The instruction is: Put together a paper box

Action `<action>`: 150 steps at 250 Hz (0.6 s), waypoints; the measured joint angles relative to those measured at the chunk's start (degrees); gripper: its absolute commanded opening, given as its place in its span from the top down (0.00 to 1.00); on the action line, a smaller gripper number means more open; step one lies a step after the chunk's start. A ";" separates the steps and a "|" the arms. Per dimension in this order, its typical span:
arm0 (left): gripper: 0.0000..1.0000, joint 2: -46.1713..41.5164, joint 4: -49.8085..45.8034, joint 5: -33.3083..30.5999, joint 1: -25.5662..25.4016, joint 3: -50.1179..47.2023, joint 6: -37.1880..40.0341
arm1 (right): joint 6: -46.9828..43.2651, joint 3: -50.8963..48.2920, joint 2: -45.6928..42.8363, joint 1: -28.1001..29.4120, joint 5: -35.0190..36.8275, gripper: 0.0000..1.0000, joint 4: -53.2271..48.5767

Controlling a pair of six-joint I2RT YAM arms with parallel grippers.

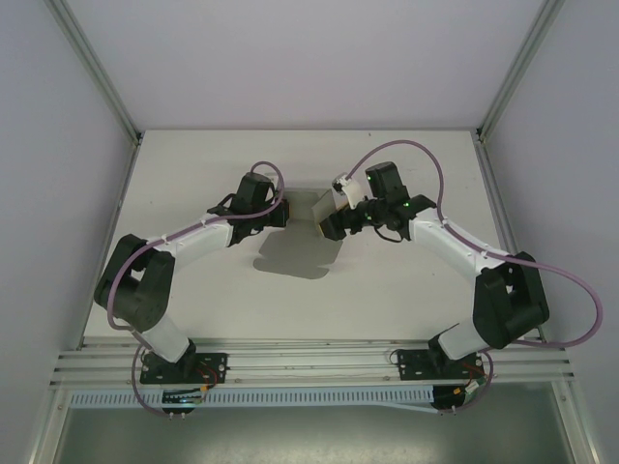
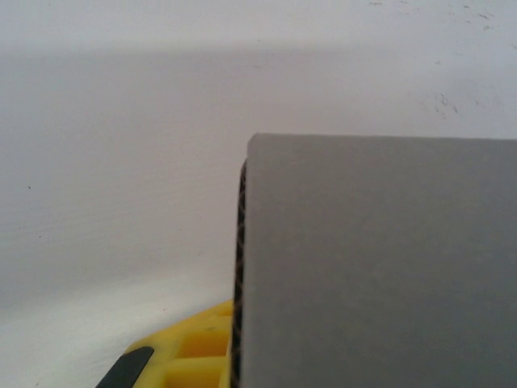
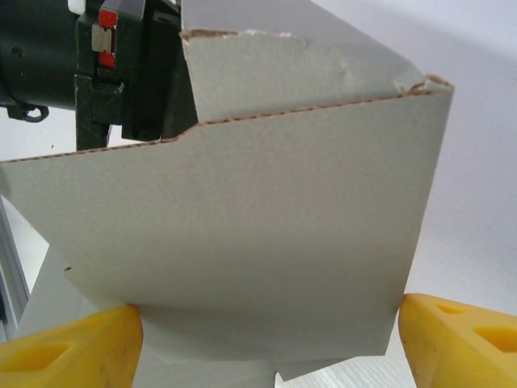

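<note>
The top camera looks down from above and behind the 2 arms point(image 1: 189, 240) onto the whole table point(image 1: 193, 174). Both wrist cameras face the paper box point(image 1: 329, 208) point(image 2: 380, 267) point(image 3: 242, 242) from very close, on opposite sides; all 3 views share it.

Found free passage over the flat white tabletop point(image 1: 242, 304) at lower centre and upper edge of the top view. Blocked mid-frame by the thin grey cardboard paper box point(image 1: 329, 201), hemmed between left gripper point(image 1: 282, 215) and right gripper point(image 1: 329, 228). Walled at both sides by pale panels point(image 1: 39, 193).
</note>
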 measured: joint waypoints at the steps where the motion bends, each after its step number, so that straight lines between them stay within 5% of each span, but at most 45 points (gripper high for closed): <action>1: 1.00 0.00 -0.02 0.04 0.00 0.00 0.04 | -0.02 0.00 0.00 0.00 0.02 0.17 -0.02; 92: 1.00 -0.20 -0.44 0.15 -0.57 1.75 0.55 | 2.62 1.73 1.16 2.05 5.20 0.17 2.01; 117: 1.00 -0.20 -0.52 -0.39 -1.16 2.86 0.57 | 3.67 1.73 1.64 2.73 7.61 0.25 3.32; 150: 1.00 -0.22 -1.40 -2.60 -1.70 3.26 0.24 | 6.32 3.10 3.04 5.70 18.53 0.25 4.13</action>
